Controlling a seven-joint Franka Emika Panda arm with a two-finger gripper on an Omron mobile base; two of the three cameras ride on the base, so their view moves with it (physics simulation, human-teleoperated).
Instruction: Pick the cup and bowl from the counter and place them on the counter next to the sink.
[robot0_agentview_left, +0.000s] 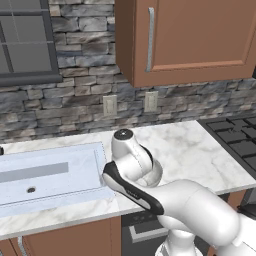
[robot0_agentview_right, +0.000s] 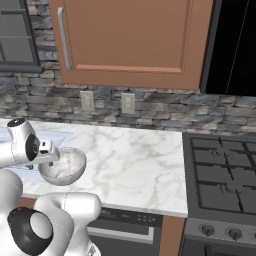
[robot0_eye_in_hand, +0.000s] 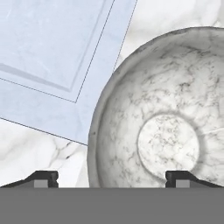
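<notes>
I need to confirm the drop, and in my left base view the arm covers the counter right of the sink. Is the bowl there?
Observer: Yes. In the right base view the bowl sits upright on the counter, just under the end effector.
Operator: Is it gripped?
Observer: No. The hand view shows the fingertips wide apart, straddling the bowl's near rim.
Operator: How near is the sink?
Observer: The sink has its flat rim right beside the bowl.
</notes>
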